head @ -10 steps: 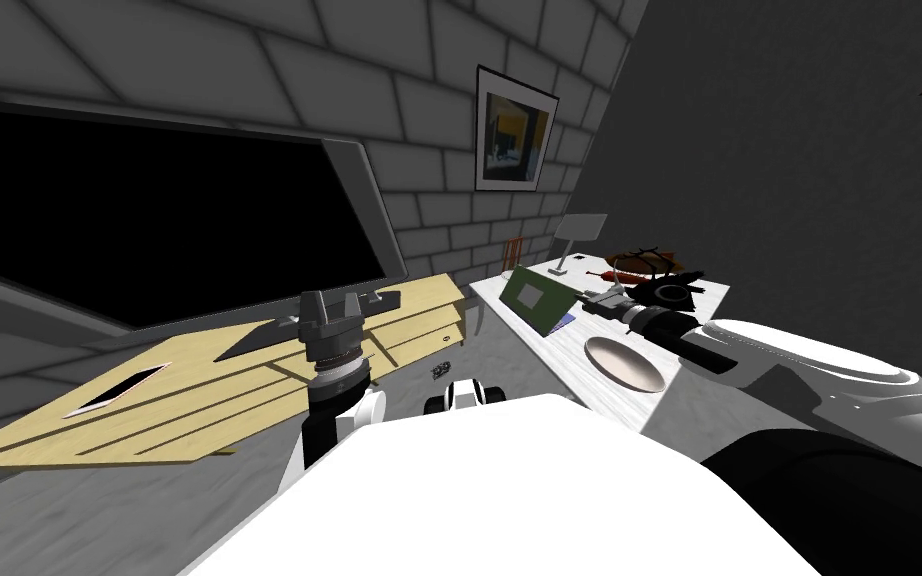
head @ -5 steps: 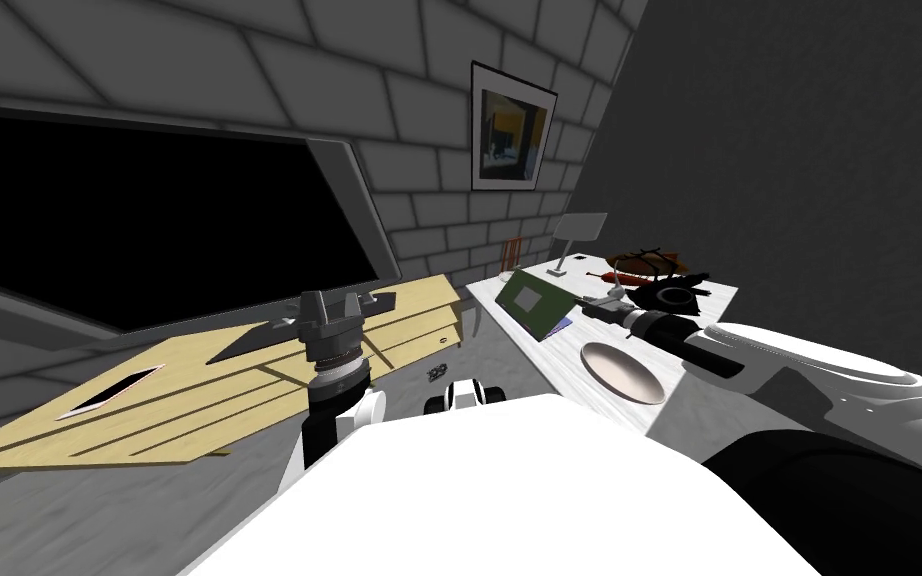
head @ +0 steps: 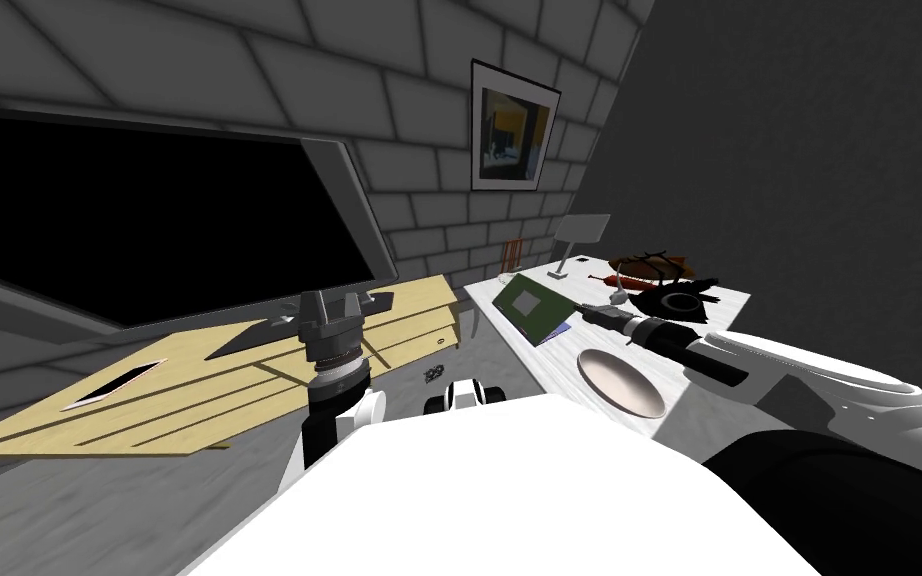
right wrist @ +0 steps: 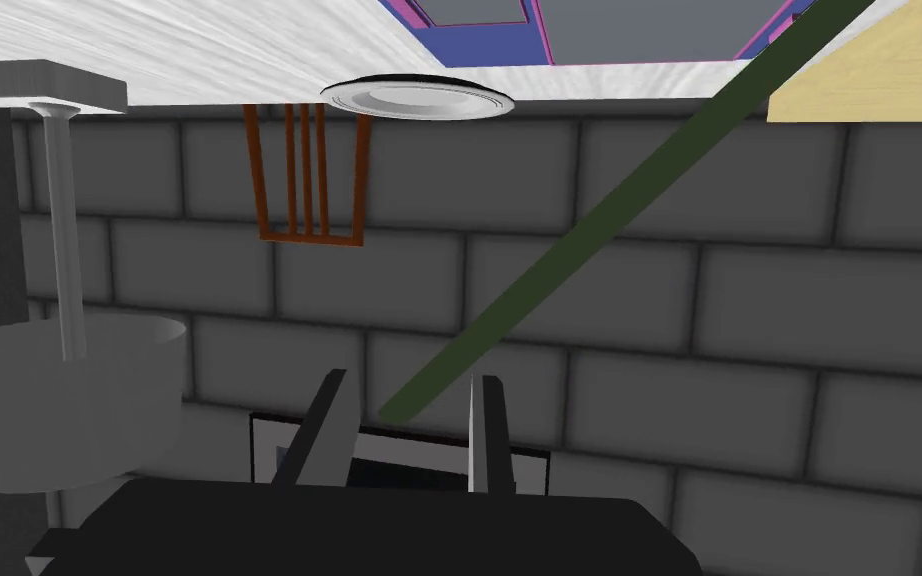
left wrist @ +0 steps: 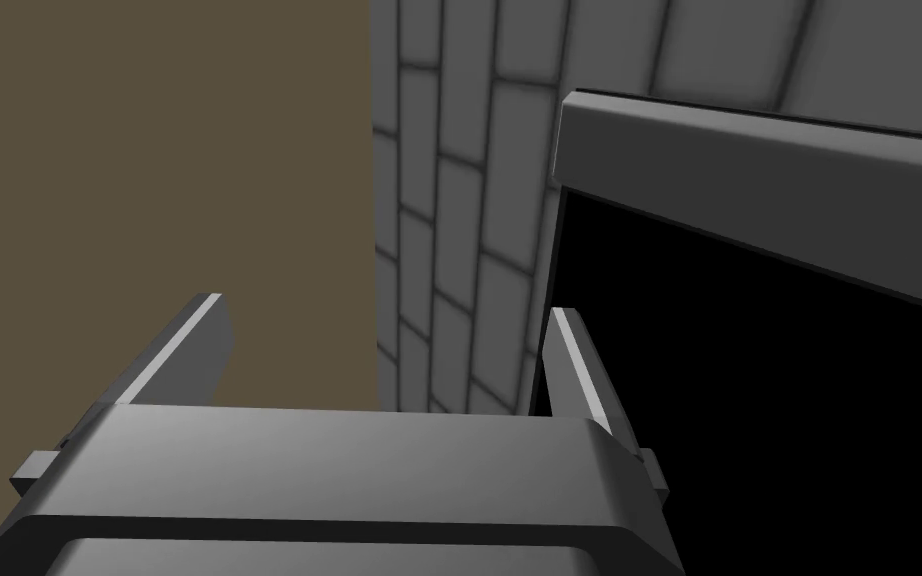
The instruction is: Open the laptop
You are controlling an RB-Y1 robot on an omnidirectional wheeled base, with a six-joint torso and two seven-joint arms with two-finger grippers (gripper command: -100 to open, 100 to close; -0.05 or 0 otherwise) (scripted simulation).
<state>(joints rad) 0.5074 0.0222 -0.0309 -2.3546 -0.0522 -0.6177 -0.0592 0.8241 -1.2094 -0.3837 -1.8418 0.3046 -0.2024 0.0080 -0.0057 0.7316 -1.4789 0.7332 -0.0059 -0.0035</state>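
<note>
The laptop (head: 534, 305) stands partly open on the white table (head: 724, 300), its green lid tilted up. In the right wrist view the lid (right wrist: 589, 225) is a thin dark green bar running up from the fingers, with the laptop's blue and purple base (right wrist: 539, 35) beyond it. My right gripper (head: 589, 313) (right wrist: 409, 380) is at the lid's near corner. Its fingers stand narrowly apart with the lid's edge between them, a gap on each side. My left gripper (head: 329, 305) (left wrist: 386, 315) is upright and open over the wooden desk, holding nothing.
A round plate (head: 621, 380) lies on the table just under my right forearm. A lamp (head: 574, 235), dark objects (head: 679, 298) and a brown basket (head: 654, 265) crowd the far end. A large black monitor (head: 149, 230) stands on the wooden desk (head: 199, 390).
My view has shifted slightly. My right gripper has drawn a little left and toward me at the lid's edge. The left arm has not moved.
</note>
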